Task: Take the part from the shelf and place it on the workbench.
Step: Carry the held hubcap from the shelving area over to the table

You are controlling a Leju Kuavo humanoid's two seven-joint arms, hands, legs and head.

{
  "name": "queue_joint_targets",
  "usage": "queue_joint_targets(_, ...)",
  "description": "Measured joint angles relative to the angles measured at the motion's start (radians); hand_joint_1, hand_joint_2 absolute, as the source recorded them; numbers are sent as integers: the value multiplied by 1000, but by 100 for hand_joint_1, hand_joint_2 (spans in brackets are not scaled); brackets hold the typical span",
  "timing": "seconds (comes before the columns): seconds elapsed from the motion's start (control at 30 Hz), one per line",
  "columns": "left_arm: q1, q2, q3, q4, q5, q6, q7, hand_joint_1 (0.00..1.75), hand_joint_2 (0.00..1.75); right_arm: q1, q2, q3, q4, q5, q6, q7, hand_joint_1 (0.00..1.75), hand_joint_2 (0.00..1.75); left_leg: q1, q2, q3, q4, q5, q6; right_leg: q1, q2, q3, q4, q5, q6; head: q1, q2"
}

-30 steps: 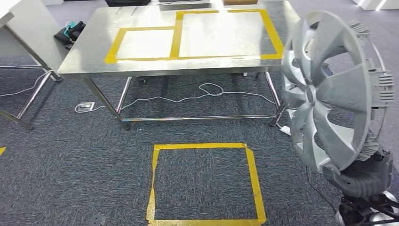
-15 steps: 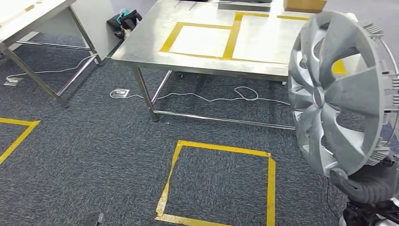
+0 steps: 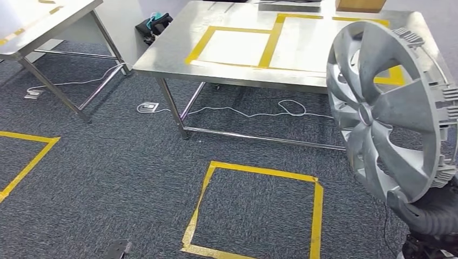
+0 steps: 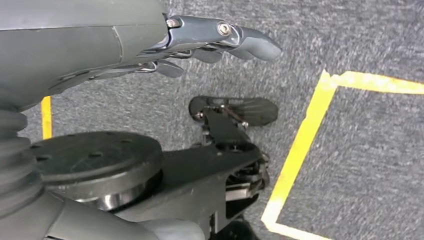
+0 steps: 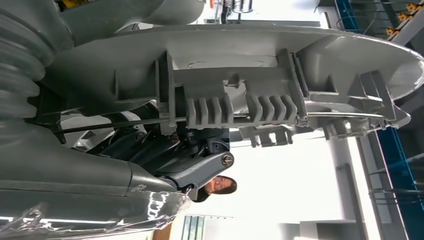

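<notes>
The part is a silver-grey wheel cover (image 3: 386,113), held upright on edge at the right of the head view. My right hand (image 3: 432,208) grips it from below at its rim. In the right wrist view, dark fingers (image 5: 170,150) clasp the ribbed back of the wheel cover (image 5: 240,65). The steel workbench (image 3: 178,51) stands ahead, a little left of the cover, with yellow tape rectangles (image 3: 232,46) on its top. My left hand (image 4: 215,42) hangs over the carpet with its fingers stretched out, holding nothing.
A yellow tape square (image 3: 259,210) marks the carpet before the workbench. A second steel table (image 3: 32,21) stands at the far left. White cables (image 3: 243,110) trail under the bench. A black bag (image 3: 154,24) lies beyond its left corner, a cardboard box (image 3: 359,5) at its back.
The whole picture has shifted, so the camera has moved: the workbench and floor square now sit further right and the left table has come further into view. The wheel cover stays in my right hand.
</notes>
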Motion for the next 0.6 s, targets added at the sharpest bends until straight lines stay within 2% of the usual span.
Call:
queue_joint_targets(0.03, 0, 0, -2, 0, 0, -1, 0, 0, 175, -2, -1, 0, 0, 1, -1, 0, 175, 175, 1, 0, 1, -2, 1, -6, 1, 0, 0, 0, 0, -3, 0, 0)
queue_joint_targets(0.13, 1, -1, -5, 0, -1, -2, 0, 0, 175, -7, -5, 0, 0, 2, -3, 0, 175, 175, 6, 0, 1, -9, 4, -43, 4, -1, -3, 1, 0, -8, 0, 0)
queue_joint_targets(0.17, 1, -2, -5, 0, -2, -2, 1, 0, 175, -8, -5, 0, 0, 2, -4, 0, 175, 175, 6, 0, 1, -10, 2, -53, 3, -1, -3, -1, 0, -8, 0, 0)
queue_joint_targets(0.2, 1, -2, -5, 0, -4, -2, 2, 0, 175, -8, -6, 0, -2, 3, -5, 0, 175, 175, 5, 0, 0, -10, 0, -53, 1, -1, -3, -3, 1, -7, 0, 0)
queue_joint_targets(0.27, 1, -1, -9, 0, -10, -2, 3, 0, 175, -6, -8, 0, -7, 5, -8, 0, 175, 175, 1, 0, 2, -20, -5, -39, -4, -1, 0, -7, 11, 2, -1, 0)
queue_joint_targets(0.33, 1, -2, -13, 0, -13, 0, 5, 0, 175, -2, -11, 1, -14, 13, -17, 0, 175, 175, 0, 0, 17, -46, -6, -25, -6, -3, 3, 0, 26, 13, -1, 0)
queue_joint_targets(0.37, 1, -3, -15, 0, -13, 1, 6, 0, 175, -2, -12, 2, -16, 22, -26, 1, 175, 175, 2, 0, 28, -58, -5, -20, -5, -4, 0, 15, 24, 15, 0, 0)
queue_joint_targets(0.43, 2, -5, -17, 0, -13, 4, 8, 0, 175, -5, -17, 3, -18, 44, -47, 2, 175, 175, 6, 0, 46, -65, -3, -15, -6, -5, -31, 80, -23, 19, 3, 0)
queue_joint_targets(0.5, 4, -7, -18, 0, -13, 5, 9, 0, 175, -4, -23, 4, -18, 60, -59, 2, 175, 175, 9, 0, 52, -64, -5, -17, -8, -4, -91, 195, -82, 28, 5, 0)
queue_joint_targets(0.53, 4, -9, -19, 0, -12, 5, 10, 0, 175, -3, -25, 5, -17, 65, -62, 2, 175, 175, 11, 0, 55, -63, -8, -21, -11, -4, -116, 234, -95, 35, 5, 0)
queue_joint_targets(0.57, 5, -10, -19, 0, -11, 4, 10, 0, 175, -2, -27, 6, -17, 68, -65, 1, 175, 175, 16, 0, 59, -63, -12, -27, -15, -5, -126, 241, -87, 43, 5, 0)
queue_joint_targets(0.6, 6, -12, -19, 0, -10, 3, 10, 0, 175, -3, -29, 7, -17, 70, -67, 1, 175, 175, 22, -1, 65, -61, -18, -34, -21, -5, -117, 208, -59, 54, 5, 0)
